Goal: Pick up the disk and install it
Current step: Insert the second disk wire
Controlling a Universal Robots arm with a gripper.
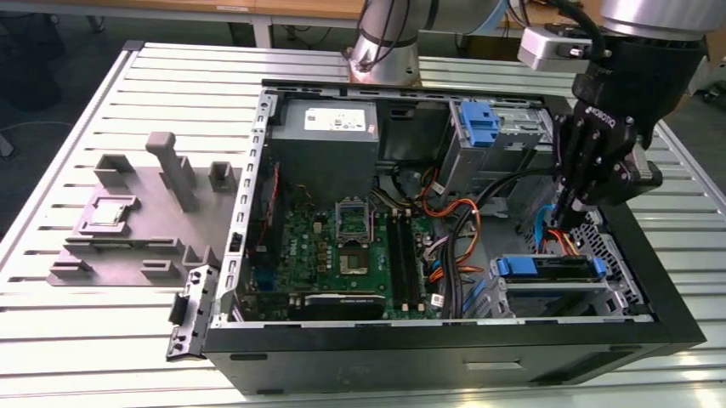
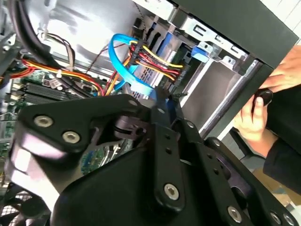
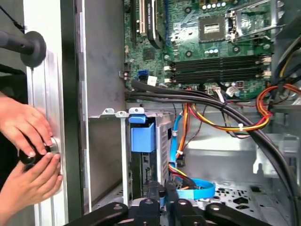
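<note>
Gripper is down inside the open computer case, at the exterior view's right side, above the lower drive cage. In the second wrist view its fingers are drawn together to a narrow tip; whether they pinch anything cannot be told, the tip sits right at the blue flat cable and the red-yellow wire bundle. In the first wrist view the gripper is just beside that blue cable.

The disk sits in the lower drive cage near the case's front corner, blue carrier end facing the motherboard; it looks seated. In the first wrist view the disk's blue tab shows against the cage wall.

A bare blue bracket sits in the upper cage. A person's hands hold a dark knob at the case's outer edge. Grey fixture lies on the slatted surface, right beside the case.
</note>
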